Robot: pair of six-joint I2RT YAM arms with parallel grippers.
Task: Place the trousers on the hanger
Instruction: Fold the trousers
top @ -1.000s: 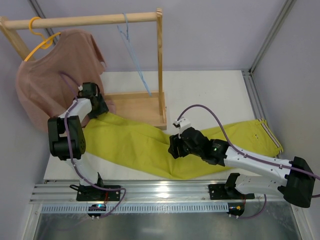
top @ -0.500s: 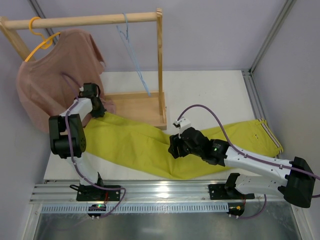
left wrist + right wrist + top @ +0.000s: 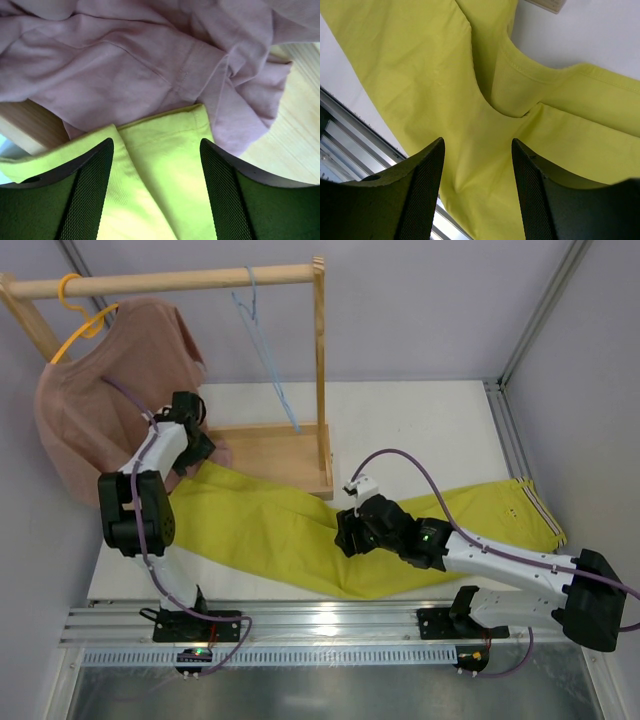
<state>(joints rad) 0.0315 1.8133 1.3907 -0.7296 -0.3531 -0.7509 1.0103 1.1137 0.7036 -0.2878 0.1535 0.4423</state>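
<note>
Yellow-green cloth shows in both my wrist views: the trousers (image 3: 260, 525) lie flat across the middle of the top view, cuffs at the left beside the wooden rack base (image 3: 265, 455), waistband near the right edge. The hanger (image 3: 268, 365) hangs bare from the rail (image 3: 170, 282) at top centre, well apart from them. My left gripper (image 3: 156, 150) is spread and holds nothing, just over the two cuff ends. My right gripper (image 3: 477, 145) is likewise spread and empty above the crotch seam. To pick up well, I judge my left fingers should close on both cuffs together and miss the pink T-shirt (image 3: 150, 65), whose folds lie against them. Only the left wrist view shows that contact; only the top view shows the hanger and waistband
</note>
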